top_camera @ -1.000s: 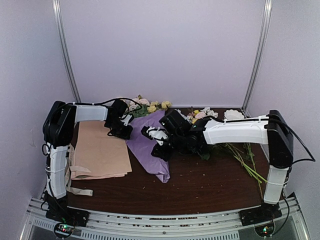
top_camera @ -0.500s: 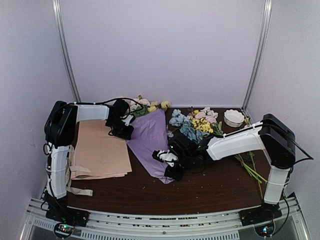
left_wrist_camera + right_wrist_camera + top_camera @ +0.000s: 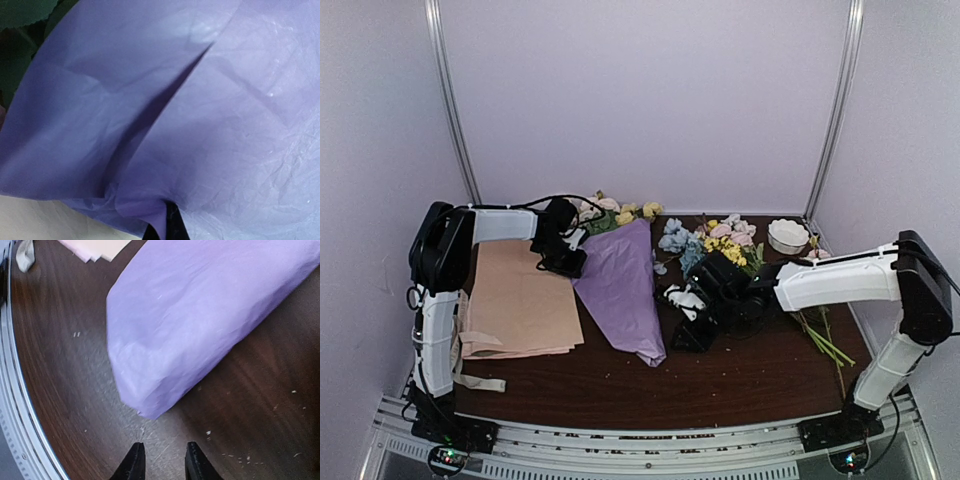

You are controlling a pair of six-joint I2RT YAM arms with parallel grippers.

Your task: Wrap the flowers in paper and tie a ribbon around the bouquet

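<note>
From above, the bouquet [image 3: 623, 285] lay just right of the tan sheets [image 3: 520, 300], its narrow tip toward the arms and its flowers [image 3: 620, 212] away. The right claw [image 3: 692, 332] sat beyond that tip from the sheets, nearer to it than the left claw [image 3: 565, 262].

Left wrist: clenched on the paper [image 3: 200, 125].

Right wrist: 2 fingers [image 3: 134, 462] parted, empty, tip just ahead.

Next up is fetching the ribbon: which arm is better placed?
Right, probably. The right end effector is open and empty beside the narrow tip of the bouquet, while the left end effector is shut on the paper at the wide end. The ribbon lies on the left, though.
</note>
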